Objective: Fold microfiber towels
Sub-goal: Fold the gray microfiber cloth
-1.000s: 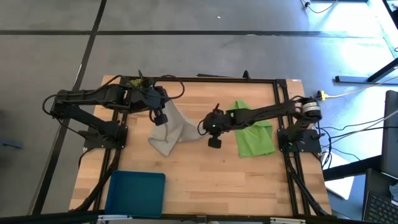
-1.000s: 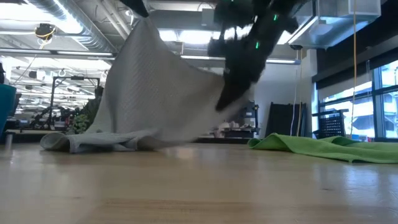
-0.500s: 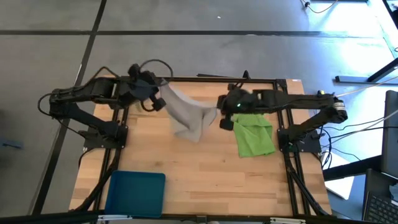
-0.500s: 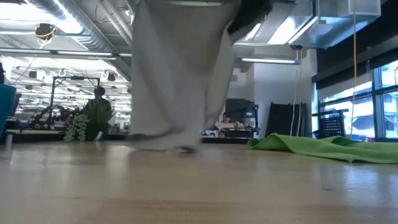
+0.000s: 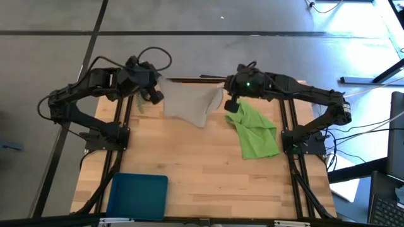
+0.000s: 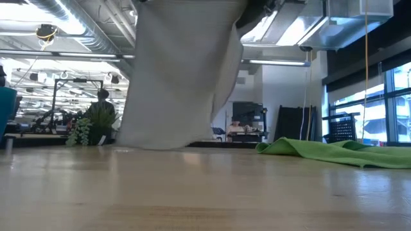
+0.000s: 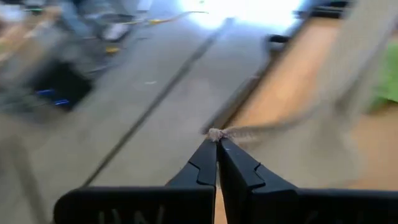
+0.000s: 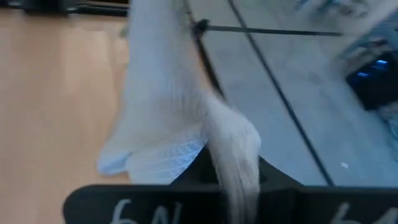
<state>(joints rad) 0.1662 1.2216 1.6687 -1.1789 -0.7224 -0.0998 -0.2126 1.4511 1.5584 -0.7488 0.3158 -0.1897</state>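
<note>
The light grey towel (image 5: 192, 104) hangs spread between my two grippers over the table's far edge. In the low view the grey towel (image 6: 176, 77) drops like a curtain, its lower edge close to the tabletop; whether it touches, I cannot tell. My left gripper (image 5: 156, 96) is shut on its left upper corner and my right gripper (image 5: 231, 104) is shut on its right upper corner. The lime green towel (image 5: 255, 132) lies crumpled on the table at the right, below my right gripper. My left gripper pinches a corner of the grey towel (image 7: 216, 133) between its two fingertips, only at their free ends. The upper edge (image 7: 273, 124) sags away from it. My right gripper pinches a bunched corner of the towel (image 8: 233, 146), several layers gathered. The cloth drapes over the fingers and partly hides them.
A blue tray (image 5: 139, 195) sits at the near left corner. A small green plant sprig (image 6: 80, 131) stands at the far left edge. The black frame rail (image 5: 208, 79) runs along the far edge. Bare wood lies in the table's middle and near side.
Both grippers have risen and gone toward the table's far edge, my right one the most. The grey towel, which lay partly heaped on the table, has been lifted and drawn out; it now hangs flat between the two shut grippers.
</note>
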